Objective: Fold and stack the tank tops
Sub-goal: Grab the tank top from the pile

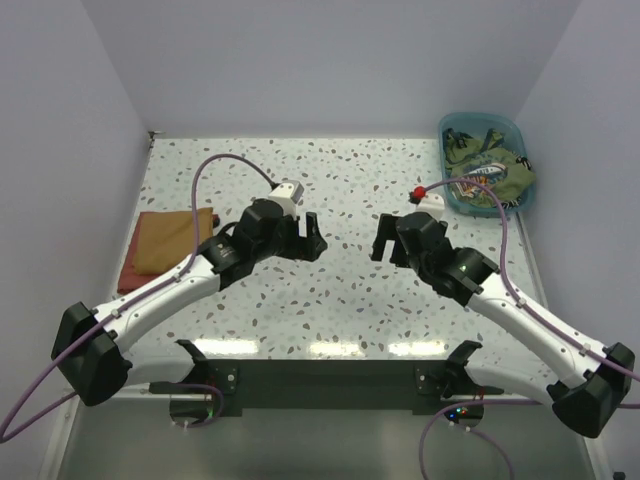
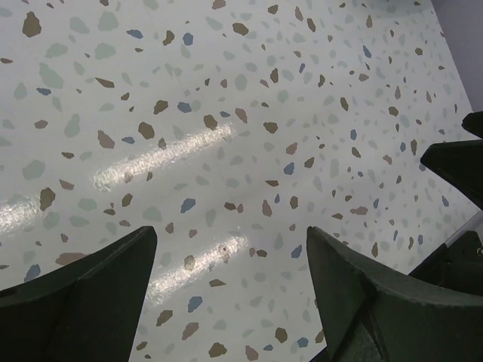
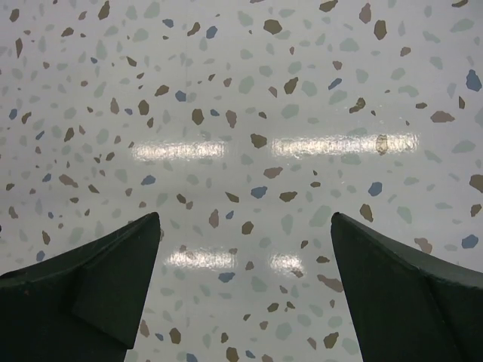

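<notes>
Over a speckled worktop [image 1: 340,170] walled in white, the left gripper [image 1: 308,238] and right gripper [image 1: 385,240] are held near the middle, jaws spread and empty. The olive-green tank top [image 1: 495,175] is seen bunched in a blue bin [image 1: 478,115] at the far right corner, where the bin could be dragged if its rim is caught.

The desk [image 2: 226,98] is smooth and glossy, a pale speckled stone-look top that mirrors the lamps as bright streaks. The left gripper [image 2: 230,256] and right gripper [image 3: 245,249] look like matt dark plastic. At upper right of the overhead view, a see-through blue plastic tub [image 1: 478,116] holds a soft, crumpled olive cloth tank top [image 1: 500,180]. At left lies matt rust-brown folded cloth [image 1: 165,245].
</notes>
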{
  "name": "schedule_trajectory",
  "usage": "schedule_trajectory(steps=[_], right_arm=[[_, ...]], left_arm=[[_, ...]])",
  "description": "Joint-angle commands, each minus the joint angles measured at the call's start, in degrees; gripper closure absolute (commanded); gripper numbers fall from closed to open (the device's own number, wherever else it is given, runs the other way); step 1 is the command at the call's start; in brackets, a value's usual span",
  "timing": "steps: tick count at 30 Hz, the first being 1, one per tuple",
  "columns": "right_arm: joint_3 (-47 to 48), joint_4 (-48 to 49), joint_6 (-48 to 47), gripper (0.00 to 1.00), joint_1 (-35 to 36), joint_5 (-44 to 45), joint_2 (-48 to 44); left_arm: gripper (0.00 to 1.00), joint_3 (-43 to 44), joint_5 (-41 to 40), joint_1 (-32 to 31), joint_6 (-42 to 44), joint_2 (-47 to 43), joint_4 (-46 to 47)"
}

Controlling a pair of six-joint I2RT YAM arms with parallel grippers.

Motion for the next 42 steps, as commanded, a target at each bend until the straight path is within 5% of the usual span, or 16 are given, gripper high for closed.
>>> schedule_trajectory(steps=[1, 8, 10, 18, 35, 39, 42], right_arm=[[0.3, 0.8, -0.7, 0.01, 0.1, 2.3, -2.2], [12.3, -2.4, -8.1, 0.01, -4.2, 2.2, 10.1], [17.0, -2.7, -11.8, 0.01, -14.0, -5.6, 17.7], [43.5, -7.0, -12.8, 0.01, -41.5, -6.9, 44.2], [51.4, -1.0, -7.3, 0.03, -51.3, 0.2, 64.1], [53.7, -1.5, -6.4, 0.18, -51.3, -1.3, 67.4], [53.0, -1.1, -5.3, 0.45, -51.3, -2.7, 66.3]], left_arm=[[0.14, 3.7, 0.6, -0.1, 2.2, -1.1, -0.5], [0.14, 4.7, 1.0, -0.1, 2.8, -2.9, -1.8], [0.13, 4.8, 2.3, -0.1, 2.6, -3.1, -1.7], [0.13, 5.3, 2.5, -0.1, 2.1, -5.1, -2.5], [0.11, 6.5, 1.5, -0.1, 4.1, -4.9, -3.0], [0.11, 5.8, 1.7, 0.0, 4.2, -4.3, -2.2], [0.11, 5.5, 1.6, 0.0, 4.2, -4.2, -2.0]])
